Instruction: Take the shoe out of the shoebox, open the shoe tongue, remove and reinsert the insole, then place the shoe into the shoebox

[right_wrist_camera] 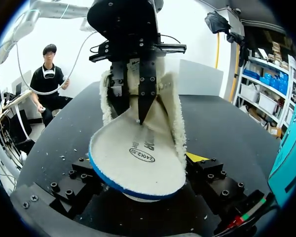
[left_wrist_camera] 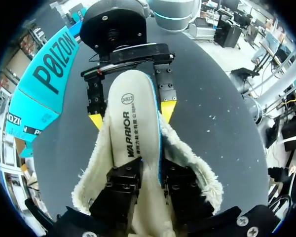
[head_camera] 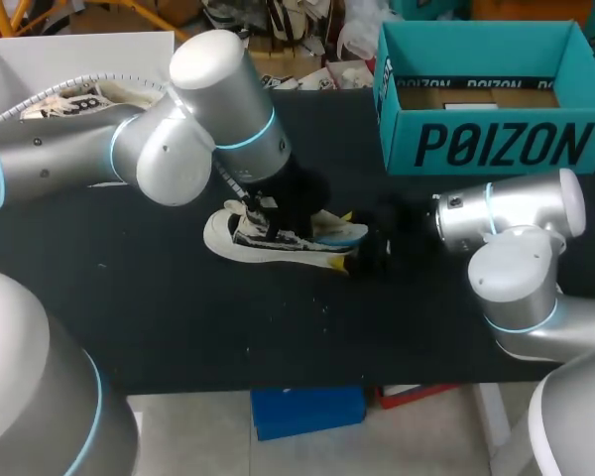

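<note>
A white shoe (head_camera: 278, 241) with a fleece lining (left_wrist_camera: 192, 163) lies on its sole in the middle of the black table (head_camera: 159, 307). Its white, blue-edged insole (left_wrist_camera: 130, 118) sticks up out of the opening and over one end of the shoe. My left gripper (head_camera: 268, 206) reaches down into the opening. Its black fingers (right_wrist_camera: 145, 98) stand a little apart, with the insole's near end between them and one tip resting on it. My right gripper (head_camera: 342, 240) has its yellow tips (left_wrist_camera: 167, 109) against both sides of the shoe's end, under the insole (right_wrist_camera: 138, 163).
The teal shoebox (head_camera: 496, 144) stands open at the back right, behind my right arm. A white box (head_camera: 40, 55) holding another shoe (head_camera: 79, 99) sits at the back left under my left arm.
</note>
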